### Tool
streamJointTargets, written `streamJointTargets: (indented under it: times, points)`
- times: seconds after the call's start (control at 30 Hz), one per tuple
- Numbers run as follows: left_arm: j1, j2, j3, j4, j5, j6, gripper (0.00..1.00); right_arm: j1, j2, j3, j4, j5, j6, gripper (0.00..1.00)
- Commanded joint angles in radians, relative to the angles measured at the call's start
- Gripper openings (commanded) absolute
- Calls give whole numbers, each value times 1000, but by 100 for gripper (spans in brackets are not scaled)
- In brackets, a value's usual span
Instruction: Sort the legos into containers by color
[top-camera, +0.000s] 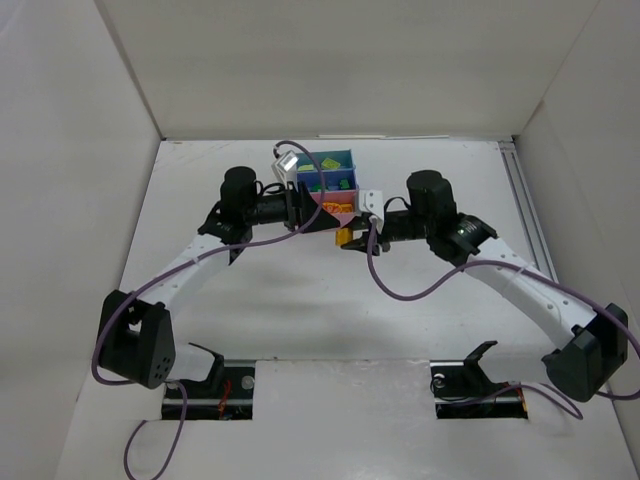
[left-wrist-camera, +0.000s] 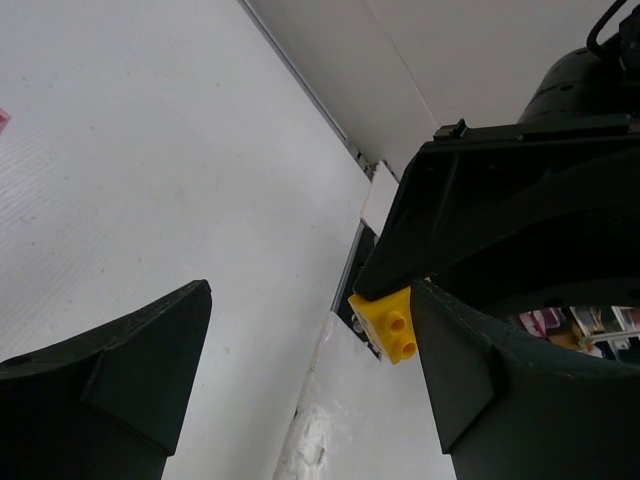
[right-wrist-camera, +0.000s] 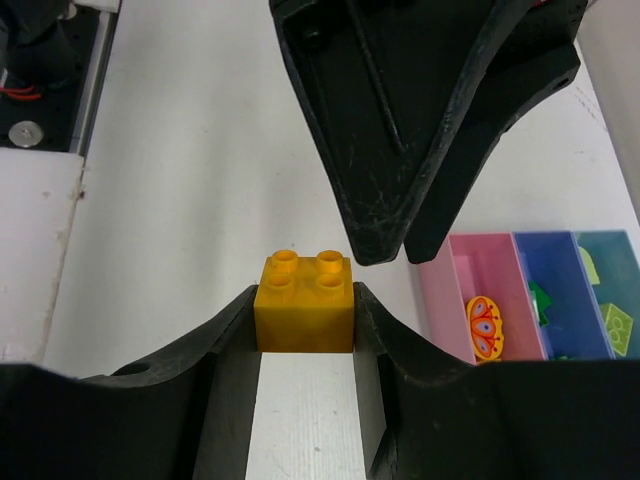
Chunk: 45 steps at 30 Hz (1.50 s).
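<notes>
My right gripper (right-wrist-camera: 303, 300) is shut on a yellow-orange four-stud brick (right-wrist-camera: 303, 310) well above the table, in front of the trays; the top view shows the same gripper (top-camera: 345, 238) and brick (top-camera: 343, 237). My left gripper (left-wrist-camera: 310, 400) is open and empty, and its fingers (right-wrist-camera: 420, 130) are just beside the brick, which also shows in the left wrist view (left-wrist-camera: 385, 322). The joined trays (top-camera: 352, 175) are pink (right-wrist-camera: 440, 290), blue (right-wrist-camera: 557, 265) and teal (right-wrist-camera: 622, 245). An orange patterned piece (right-wrist-camera: 484, 328) lies in the pink one, dark green bricks (right-wrist-camera: 540, 305) in the blue one, and light green bricks (right-wrist-camera: 617, 325) in the teal one.
White walls enclose the table on three sides. A metal rail (top-camera: 525, 215) runs along the right edge. Purple cables (top-camera: 400, 285) loop from both arms over the table. The arm bases (top-camera: 215, 385) stand at the near edge.
</notes>
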Motion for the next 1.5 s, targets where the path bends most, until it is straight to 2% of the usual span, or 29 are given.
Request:
streamJointTargets:
  times: [0.0,0.3,0.53,0.7,0.83,0.93,0.97,1.07,1.1,1.17,1.27,1.4,1.47]
  points:
    - [-15,-52,-2,83,63,5,77,-11,5,46,67,-65,62,16]
    - [-15,-52,-11,164,120,-30,68,-11,14,45,182,-11,138,16]
    - [-33,-20,0,184,129,-48,67,-2,48,54,225,-20,165,18]
    - [-43,-1,10,184,129,-59,67,21,60,54,225,82,174,21]
    - [-53,8,10,184,84,-59,57,41,60,54,225,168,184,22]
    - [-53,19,29,97,11,-38,46,41,51,54,216,243,194,22]
    - [-64,28,62,-2,-17,12,39,50,40,54,216,269,203,23]
    - [-116,51,138,-170,-173,100,38,61,40,54,216,341,203,23]
    - [-127,51,168,-213,-186,117,38,72,52,65,207,342,203,24]
    - [-136,63,168,-198,-154,117,33,72,65,76,193,355,203,24]
    - [-136,72,178,-215,-198,107,25,92,74,85,173,386,203,29]
    - [-136,72,187,-224,-218,96,15,92,83,103,121,435,203,41]
    - [-136,82,198,-224,-218,96,6,92,83,112,81,455,203,47]
